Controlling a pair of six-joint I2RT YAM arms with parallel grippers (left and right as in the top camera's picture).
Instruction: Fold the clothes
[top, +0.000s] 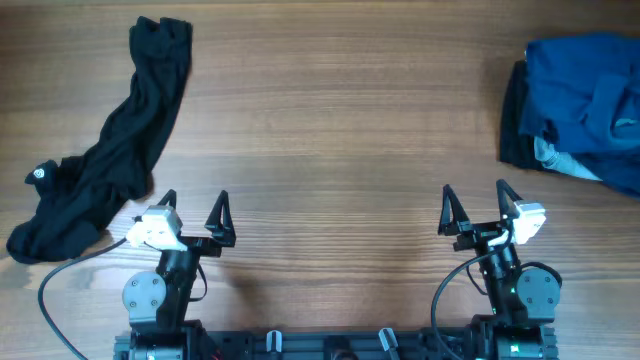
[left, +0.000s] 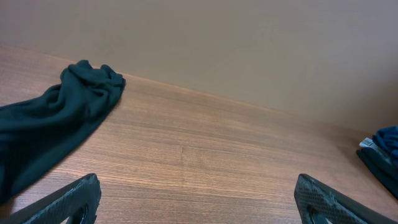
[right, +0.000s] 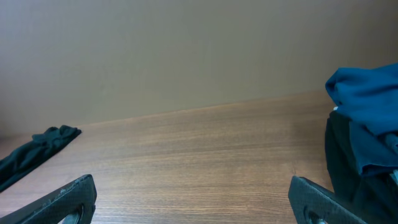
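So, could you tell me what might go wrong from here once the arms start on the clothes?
1. The black garment lies twisted and bunched on the left; the open left gripper could pinch several layers at once.
2. The blue shirt sits on darker pieces at the right; the open right gripper pulling it may drag those along.
3. The shirt runs past the overhead view's right edge, so part of it goes unseen.

One long black fabric garment (top: 110, 150); one medium-blue fabric T-shirt (top: 590, 90) heaped over one dark fabric piece (top: 515, 120) and one pale grey piece (top: 548, 153), possibly more hidden; one left gripper (top: 195, 200), one right gripper (top: 475, 190).
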